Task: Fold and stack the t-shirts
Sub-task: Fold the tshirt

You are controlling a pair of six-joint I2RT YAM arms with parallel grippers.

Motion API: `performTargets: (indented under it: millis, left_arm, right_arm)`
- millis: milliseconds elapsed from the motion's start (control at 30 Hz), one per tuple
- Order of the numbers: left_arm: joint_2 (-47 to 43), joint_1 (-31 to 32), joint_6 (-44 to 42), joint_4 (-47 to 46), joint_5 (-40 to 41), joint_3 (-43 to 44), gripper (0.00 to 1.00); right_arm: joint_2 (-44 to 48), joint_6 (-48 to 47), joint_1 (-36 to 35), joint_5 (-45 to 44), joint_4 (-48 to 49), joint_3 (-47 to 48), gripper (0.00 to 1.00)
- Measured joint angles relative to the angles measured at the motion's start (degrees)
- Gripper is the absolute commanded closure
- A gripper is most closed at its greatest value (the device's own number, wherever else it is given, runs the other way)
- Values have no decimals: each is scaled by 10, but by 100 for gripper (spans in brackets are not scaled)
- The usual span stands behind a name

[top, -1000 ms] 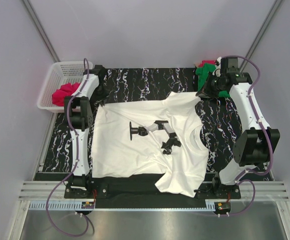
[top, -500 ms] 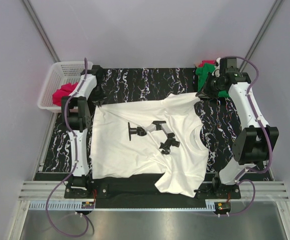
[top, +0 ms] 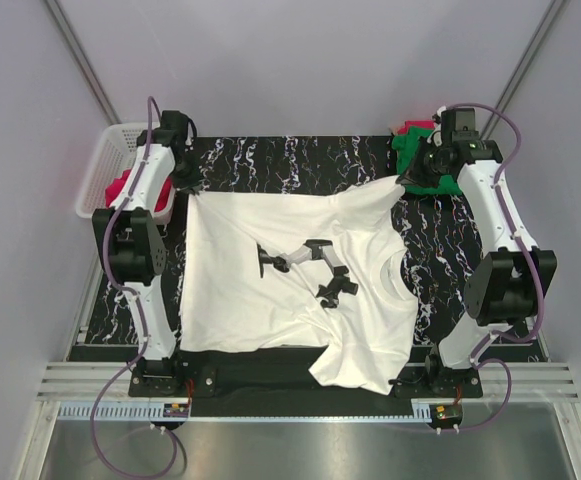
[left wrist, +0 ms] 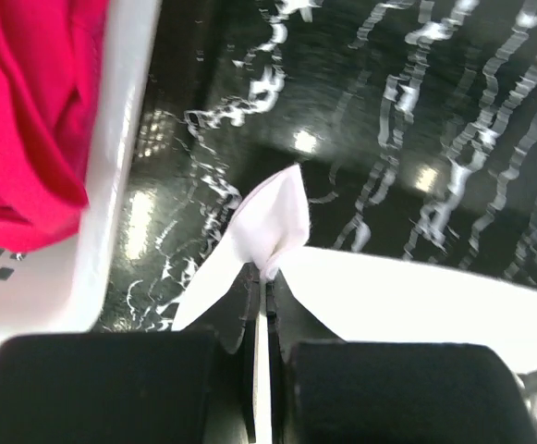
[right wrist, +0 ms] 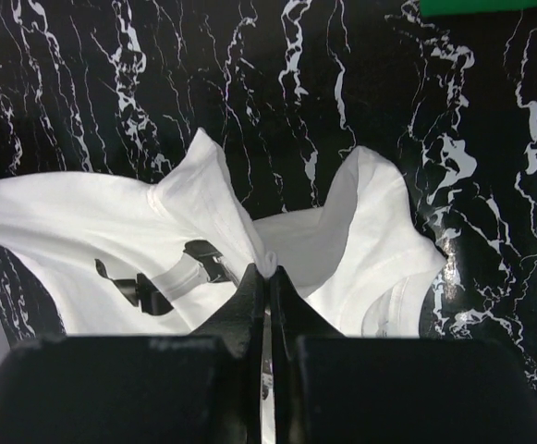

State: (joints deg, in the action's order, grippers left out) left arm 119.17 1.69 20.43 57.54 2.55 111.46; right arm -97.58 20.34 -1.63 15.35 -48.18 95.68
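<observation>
White cotton t-shirt with black print [top: 260, 310]: spread on the black white-veined marble-pattern tabletop [top: 300, 160], round neck toward the right, print up. The near-right part is bunched and hangs over the near edge. Its far edge runs between the two grips.

Left gripper [left wrist: 266, 277]: jaws closed tight on the shirt's far-left corner, a small peak of white cloth poking out past the fingertips. The rest of the shirt trails back to the right of it and toward the arm bases.

Right gripper [right wrist: 266, 276]: jaws closed tight on a fold at the shirt's far-right edge. Cloth tents up to the pinch, with the print below left in the wrist view.

White plastic mesh basket [top: 120, 135] sits just left of the left grip, with the pinkish-red shirt [left wrist: 18, 111] crumpled inside. Green shirt [top: 408, 150] sits on the far-right corner of the table, just beyond the right grip.
</observation>
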Motion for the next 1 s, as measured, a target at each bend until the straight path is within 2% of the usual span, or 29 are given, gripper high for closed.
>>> performTargets:
  millis: [400, 1000]
  left_arm:
    - [-94, 18, -28, -18, -28, -103, 100]
    - [-129, 18, -35, -31, -30, -119, 100]
  right_arm:
    - [-23, 0, 0, -14, 3, 83, 100]
    - [-34, -5, -2, -24, -9, 125, 100]
